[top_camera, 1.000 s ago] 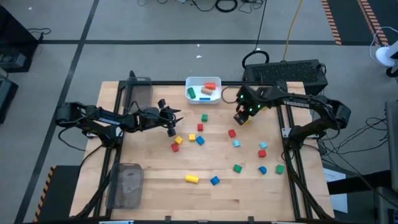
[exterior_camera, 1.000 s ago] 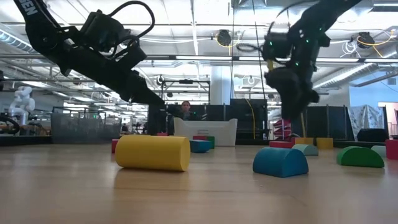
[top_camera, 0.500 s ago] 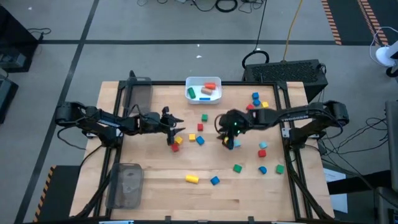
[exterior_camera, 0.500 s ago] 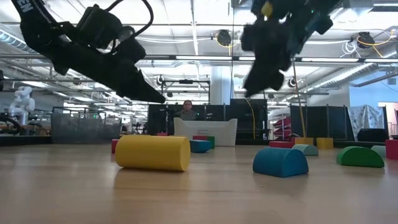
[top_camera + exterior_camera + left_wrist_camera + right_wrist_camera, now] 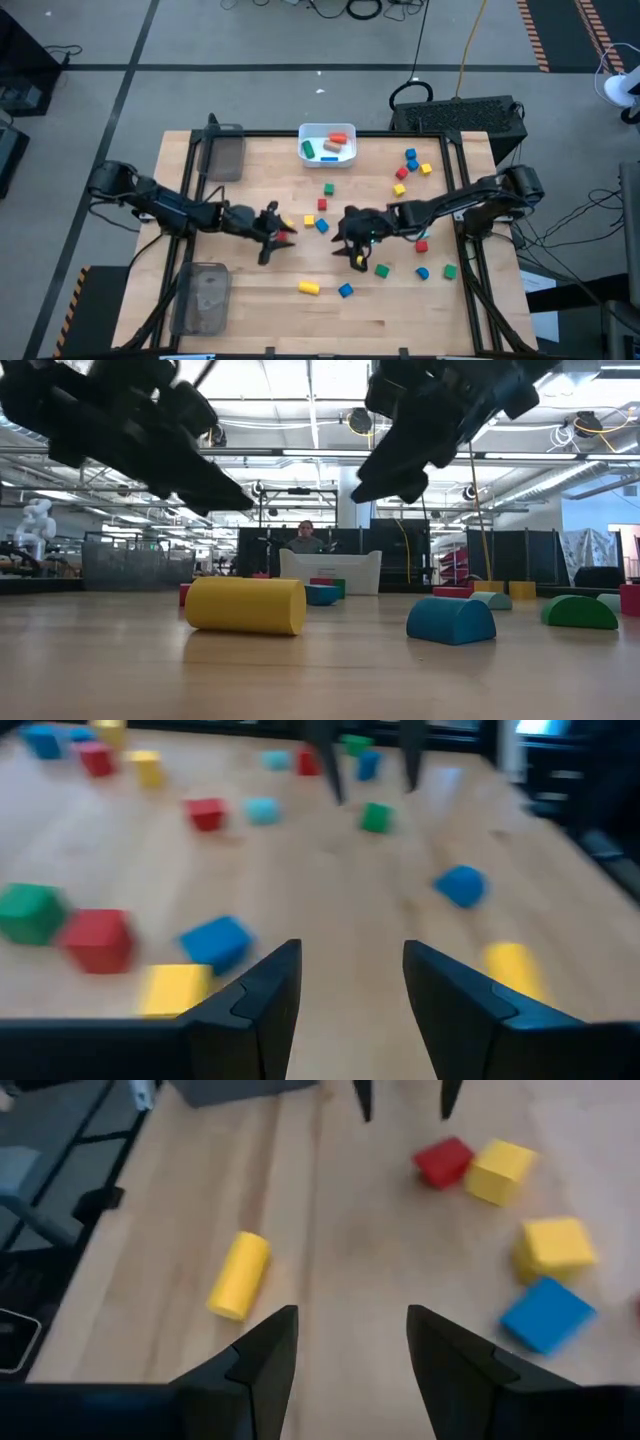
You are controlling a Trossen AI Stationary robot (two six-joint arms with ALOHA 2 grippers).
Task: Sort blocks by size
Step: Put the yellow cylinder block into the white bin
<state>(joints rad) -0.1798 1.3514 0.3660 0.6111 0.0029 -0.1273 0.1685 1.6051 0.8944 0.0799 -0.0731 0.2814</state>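
**Ana:** Blocks, small painted wooden ones, lie loose on the pale wooden table [image 5: 240, 300]. What does the left gripper [image 5: 268, 249] have?

**Ben:** Nothing. Its two dark fingers [image 5: 262, 1000] stand apart with bare tabletop between them. It hangs above the table over its middle-left part, and a small red cube [image 5: 283, 237] with a yellow cube [image 5: 288, 225] sits just beside its tips. Nearer the table's front edge from it lies a yellow wooden cylinder [image 5: 308, 287] on its side, with a blue half-round block [image 5: 345, 290] close by.

**Ana:** And between the two grippers?

**Ben:** A yellow cube [image 5: 309, 219] and a blue cube [image 5: 322, 226] lie there, touching or nearly so; a green cube [image 5: 329, 188] lies farther back, towards the white rectangular bin [image 5: 309, 131], which holds a few pieces.

**Ana:** The right gripper [image 5: 358, 262]?

**Ben:** Also released and empty, its fingers [image 5: 268, 1355] parted over bare wood. It hovers facing the left gripper across the middle. A green block [image 5: 382, 269] lies just beside it, and more red, blue and green blocks lie beyond it towards the table's right side. A further cluster [image 5: 410, 165] sits well apart, near the right back corner.

**Ana:** Anything on the far left?

**Ben:** Two clear grey plastic trays [image 5: 226, 152] at the table's left edge, well apart from both grippers.
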